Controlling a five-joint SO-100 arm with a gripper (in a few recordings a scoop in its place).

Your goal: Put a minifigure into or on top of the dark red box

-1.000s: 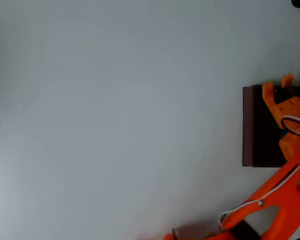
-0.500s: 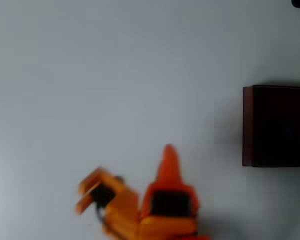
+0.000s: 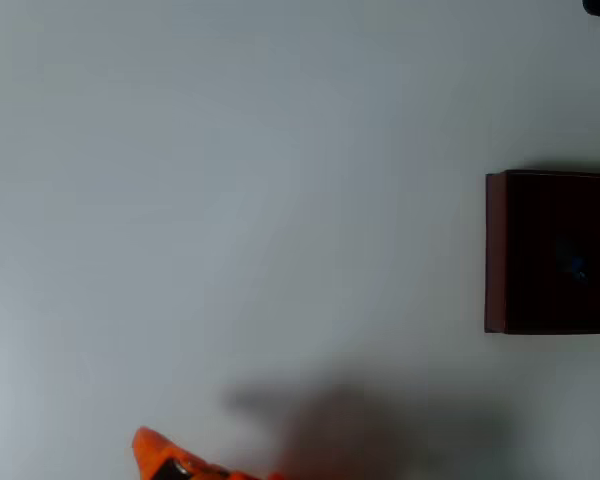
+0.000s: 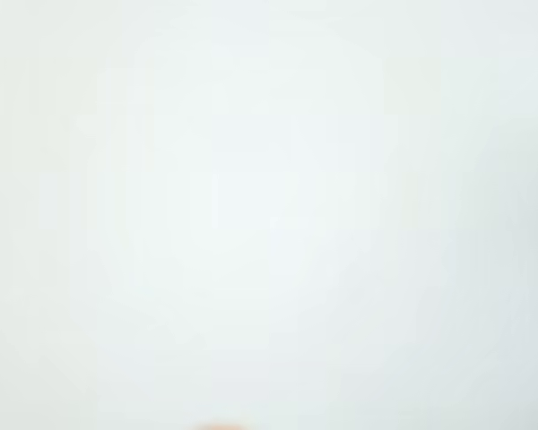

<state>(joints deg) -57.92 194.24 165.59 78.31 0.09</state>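
At three o'clock in the overhead view, we are seeing the dark red box holding a faint bluish speck, possibly the minifigure. At seven o'clock, the orange gripper is peeking in, jaws unreadable.

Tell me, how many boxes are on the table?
1. The dark red box sits at the right edge of the overhead view, partly cut off by the frame, so anything beyond that edge is hidden. A faint bluish speck lies inside it.
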